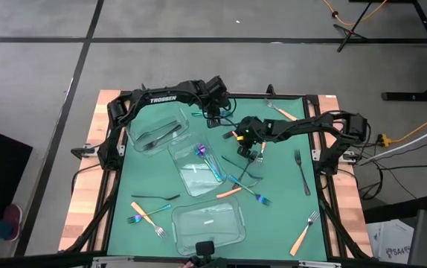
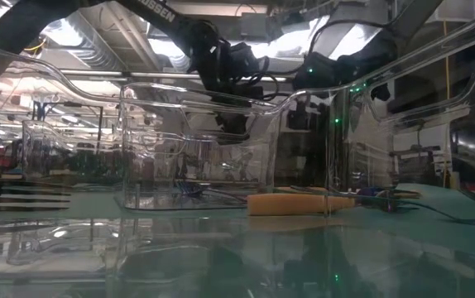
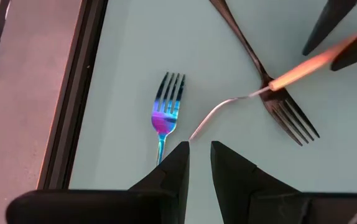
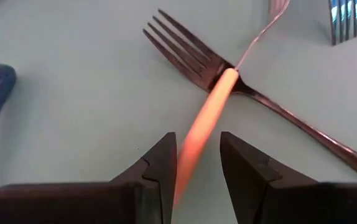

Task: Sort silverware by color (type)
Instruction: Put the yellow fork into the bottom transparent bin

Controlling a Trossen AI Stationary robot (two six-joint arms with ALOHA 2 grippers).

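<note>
We see the green table (image 1: pixel 273 223) filling the high view's centre, three clear containers (image 1: pixel 207 223) on it. Only the wrist views show the open jaws: right gripper (image 4: pixel 197 158) is open over the orange-handled utensil (image 4: pixel 209 115), running diagonally over a black fork (image 4: pixel 185 50) pointing upper left; left gripper (image 3: pixel 198 163) is empty. An iridescent fork (image 3: pixel 166 112) points up.

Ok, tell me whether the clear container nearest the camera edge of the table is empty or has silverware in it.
Empty, as far as the high view shows: the nearest clear container shows only green mat through its base, while the middle container holds iridescent forks.
</note>
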